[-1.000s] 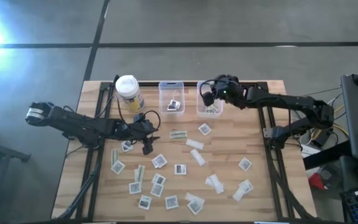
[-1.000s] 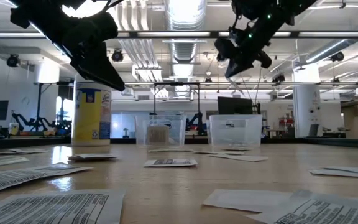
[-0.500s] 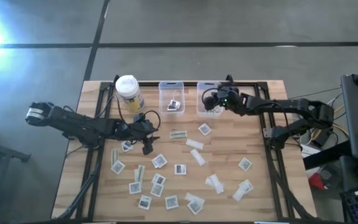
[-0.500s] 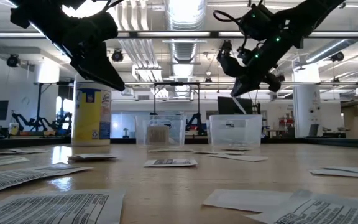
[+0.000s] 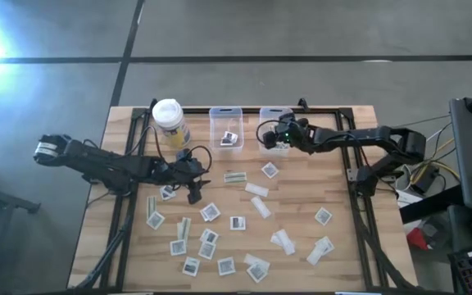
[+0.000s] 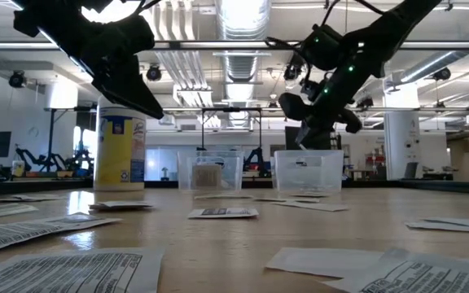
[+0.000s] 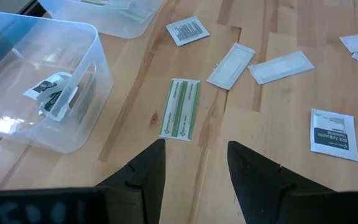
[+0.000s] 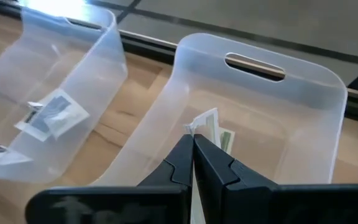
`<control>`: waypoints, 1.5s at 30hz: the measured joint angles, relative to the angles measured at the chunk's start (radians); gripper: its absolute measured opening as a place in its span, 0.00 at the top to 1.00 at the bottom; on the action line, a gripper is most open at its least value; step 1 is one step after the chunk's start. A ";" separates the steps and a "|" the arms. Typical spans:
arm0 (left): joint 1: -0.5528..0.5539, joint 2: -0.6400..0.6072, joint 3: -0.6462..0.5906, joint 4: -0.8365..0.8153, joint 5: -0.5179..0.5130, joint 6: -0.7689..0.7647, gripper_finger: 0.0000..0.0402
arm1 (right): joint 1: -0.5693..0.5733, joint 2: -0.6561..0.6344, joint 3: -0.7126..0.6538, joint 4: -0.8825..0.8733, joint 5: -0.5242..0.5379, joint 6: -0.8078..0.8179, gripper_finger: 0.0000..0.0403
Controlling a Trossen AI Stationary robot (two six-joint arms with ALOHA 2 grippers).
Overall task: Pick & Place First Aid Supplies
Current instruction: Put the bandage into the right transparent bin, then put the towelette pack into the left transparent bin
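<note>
Many small flat white packets (image 5: 236, 223) lie scattered flat on the wooden table, some square with a dark patch, some narrow strips. My right gripper (image 8: 193, 142) is shut, low over the right clear bin (image 8: 303, 118), seen from above at my right gripper (image 5: 267, 138). White and greenish packets (image 8: 213, 127) lie in that bin, just beyond its tips. My left gripper (image 7: 194, 152) is open and hovers above the table (image 5: 193, 190), short of a green-striped strip packet (image 7: 180, 117). The left bin (image 7: 17, 74) holds a square packet (image 7: 58, 93). My right gripper is shut on something thin and white, of which only a sliver (image 8: 194, 190) shows between the two fingers. The fingers slant down into the open top of the right bin. Their own bulk hides which part they hold and how it hangs.
A yellow container with a white lid (image 5: 169, 119) stands at the far left of the table, beside the left bin (image 5: 226, 111). Both bins sit along the far edge. Bare wood shows between the packets on the right half (image 5: 334, 184).
My right gripper has come down from high above the right bin to just over its open top, staying shut. My left arm has kept still.
</note>
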 joint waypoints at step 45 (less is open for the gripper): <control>0.000 -0.005 0.030 -0.114 0.013 -0.039 0.59 | 0.022 0.053 0.379 -0.589 -0.083 -0.137 0.66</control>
